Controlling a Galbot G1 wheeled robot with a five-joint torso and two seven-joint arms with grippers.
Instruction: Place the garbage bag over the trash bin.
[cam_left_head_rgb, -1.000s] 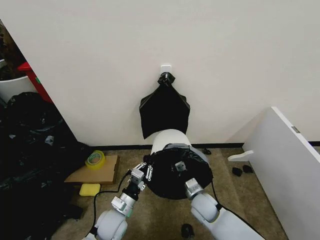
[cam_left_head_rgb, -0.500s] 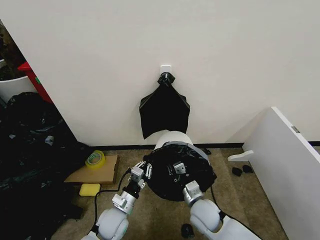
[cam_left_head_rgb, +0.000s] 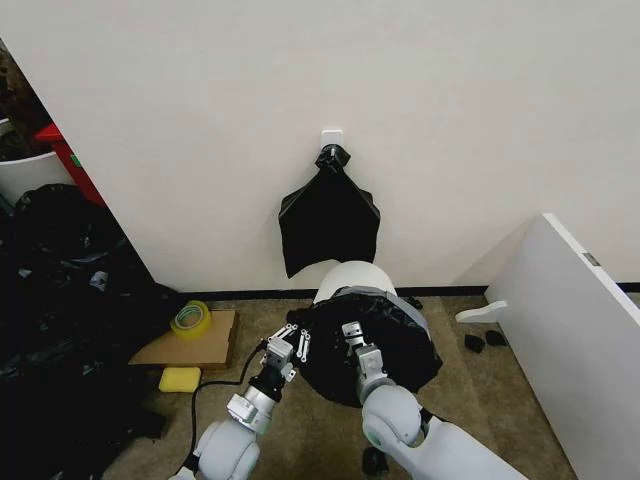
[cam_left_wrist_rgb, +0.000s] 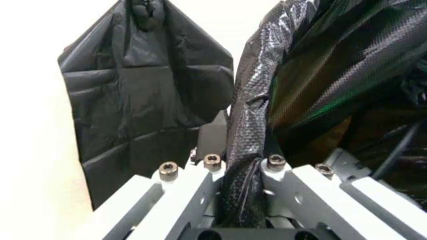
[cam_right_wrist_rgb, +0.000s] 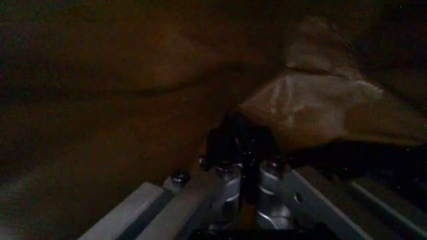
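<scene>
The off-white trash bin (cam_left_head_rgb: 348, 274) stands on the floor against the wall, its near side wrapped in the black garbage bag (cam_left_head_rgb: 385, 350). My left gripper (cam_left_head_rgb: 296, 343) is at the bag's left edge; the left wrist view shows it (cam_left_wrist_rgb: 240, 162) shut on a bunched fold of the bag's film (cam_left_wrist_rgb: 243, 190). My right gripper (cam_left_head_rgb: 352, 333) is inside the open bag. In the dark right wrist view it (cam_right_wrist_rgb: 243, 165) is shut on a pinch of the bag (cam_right_wrist_rgb: 240, 137).
A second black bag (cam_left_head_rgb: 330, 225) hangs from a wall hook above the bin. A tape roll (cam_left_head_rgb: 190, 318) on cardboard and a yellow sponge (cam_left_head_rgb: 180, 378) lie to the left, beside a heap of black bags (cam_left_head_rgb: 60, 300). A white panel (cam_left_head_rgb: 580, 320) leans at the right.
My right arm has swung left, so its wrist now sits closer to the left gripper. The bag has spread wider to the right around the bin. The left gripper shifted slightly right.
</scene>
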